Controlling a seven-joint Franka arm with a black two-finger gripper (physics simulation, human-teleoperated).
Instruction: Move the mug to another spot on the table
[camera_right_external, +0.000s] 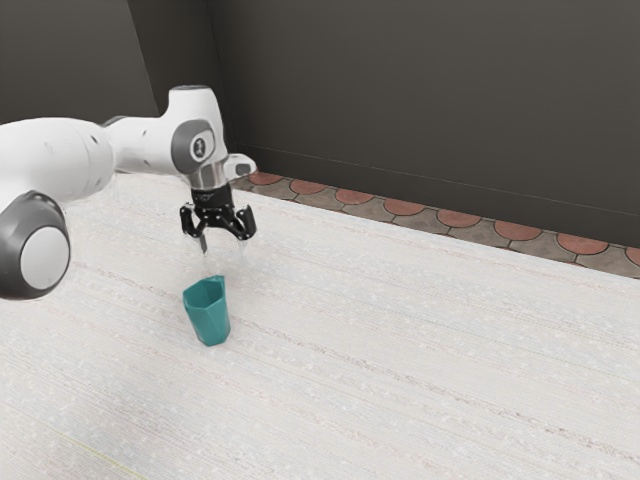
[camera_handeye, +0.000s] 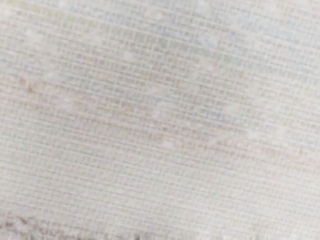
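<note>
1. Teal mug (camera_right_external: 207, 311) stands on tabletop (camera_right_external: 420, 350), below end effector (camera_right_external: 222, 238) & slightly nearer the camera; no contact btwn them.
2. End effector: released, fingers spread, nothing btwn them, pointing down above mug.
3. Wrist view: pale woven tabletop (camera_handeye: 160, 120) under end effector.
4. Beyond end effector, past tabletop edge: reddish tiled floor (camera_right_external: 450, 215), then dark wall (camera_right_external: 420, 90).

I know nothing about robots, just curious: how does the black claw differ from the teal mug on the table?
The claw is black; the mug is teal. The claw hangs in the air on the white arm; the mug stands on the table. The claw's fingers point down, spread open; the mug's mouth faces up. Shared: both are small beside the arm, and neither touches the other.
</note>
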